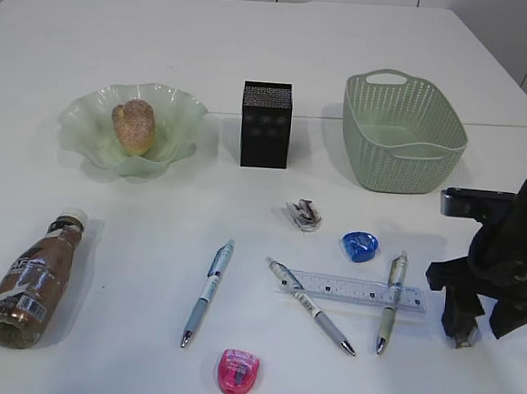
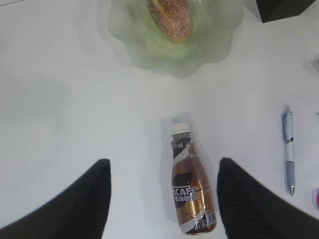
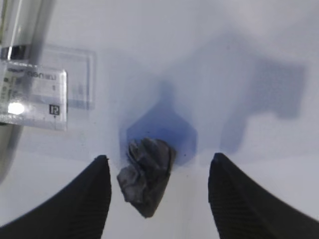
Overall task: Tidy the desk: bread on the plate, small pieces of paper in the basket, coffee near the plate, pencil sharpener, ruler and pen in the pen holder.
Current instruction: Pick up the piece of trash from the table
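The bread (image 1: 133,125) lies on the green plate (image 1: 181,110). The coffee bottle (image 1: 33,277) lies on its side at the front left. My left gripper (image 2: 163,161) is open and hovers above the bottle (image 2: 191,189). My right gripper (image 1: 461,333) is open, its fingers (image 3: 158,157) on either side of a crumpled grey paper (image 3: 145,181) on the table. Another paper wad (image 1: 304,215), a blue sharpener (image 1: 359,246), a pink sharpener (image 1: 239,372), a clear ruler (image 1: 352,289) and three pens (image 1: 208,291) lie mid-table. The black pen holder (image 1: 266,124) and green basket (image 1: 404,133) stand behind.
Two pens (image 1: 312,306) (image 1: 391,298) cross the ruler, just left of my right gripper. The ruler's end (image 3: 35,94) shows in the right wrist view. The table's right edge runs behind the right arm.
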You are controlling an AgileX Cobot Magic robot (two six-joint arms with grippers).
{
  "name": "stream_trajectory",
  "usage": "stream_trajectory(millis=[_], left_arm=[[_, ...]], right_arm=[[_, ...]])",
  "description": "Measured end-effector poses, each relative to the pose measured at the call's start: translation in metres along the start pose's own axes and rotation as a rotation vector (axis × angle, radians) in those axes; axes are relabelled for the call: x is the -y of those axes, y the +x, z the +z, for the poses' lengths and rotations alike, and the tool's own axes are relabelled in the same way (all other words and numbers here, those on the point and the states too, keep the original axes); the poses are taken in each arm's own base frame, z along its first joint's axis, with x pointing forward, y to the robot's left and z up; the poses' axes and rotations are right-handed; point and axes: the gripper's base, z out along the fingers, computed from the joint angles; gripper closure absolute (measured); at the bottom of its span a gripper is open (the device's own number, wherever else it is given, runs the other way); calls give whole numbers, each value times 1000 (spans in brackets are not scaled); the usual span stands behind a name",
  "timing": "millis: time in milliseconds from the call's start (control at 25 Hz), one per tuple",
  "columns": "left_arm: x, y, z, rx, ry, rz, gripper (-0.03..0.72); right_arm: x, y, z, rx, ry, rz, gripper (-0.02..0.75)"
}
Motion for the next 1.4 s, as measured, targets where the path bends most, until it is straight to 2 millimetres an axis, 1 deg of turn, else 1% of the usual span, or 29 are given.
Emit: stream_trajectory(millis=[80,120,320,440,480,520,560,600,680,720,960,1000,1040,1080,1120,1240,1400], left_arm=[[0,0,0,0,0,0,221],[0,0,0,0,0,0,221],[0,0,0,0,0,0,221],[0,0,0,0,0,0,221],[0,0,0,0,0,0,221],[0,0,0,0,0,0,221],[0,0,0,0,0,0,221],[0,0,0,0,0,0,221],[0,0,0,0,0,0,221],[0,0,0,0,-2,1,221],[0,0,0,0,-2,1,221],[0,0,0,0,-2,1,221],[0,0,0,0,-2,1,221],[0,0,0,0,-2,1,221],[0,0,0,0,-2,1,221],[0,0,0,0,-2,1,221],[0,0,0,0,-2,1,221]], right_arm=[[0,0,0,-1,0,0,301],[0,0,0,-1,0,0,309],[0,1,0,-6,0,0,428],[0,1,0,-7,0,0,517],[0,1,0,-7,0,0,517],[0,1,0,-8,0,0,587],[0,1,0,-10,0,0,616],[0,1,0,-12,0,0,676],[0,1,0,-12,0,0,682],[0,2,0,-21,2,-3,699],[0,3,-5,-83,2,-6,702],[-2,-1,-15,-114,1,-11,703],[-2,1,-16,-138,2,-11,703],[-3,-5,-24,-126,0,-14,703],[-3,-5,-24,-126,0,-14,703],[-5,-11,-40,-160,-3,-18,703],[-8,-27,-62,-92,-6,-20,703]])
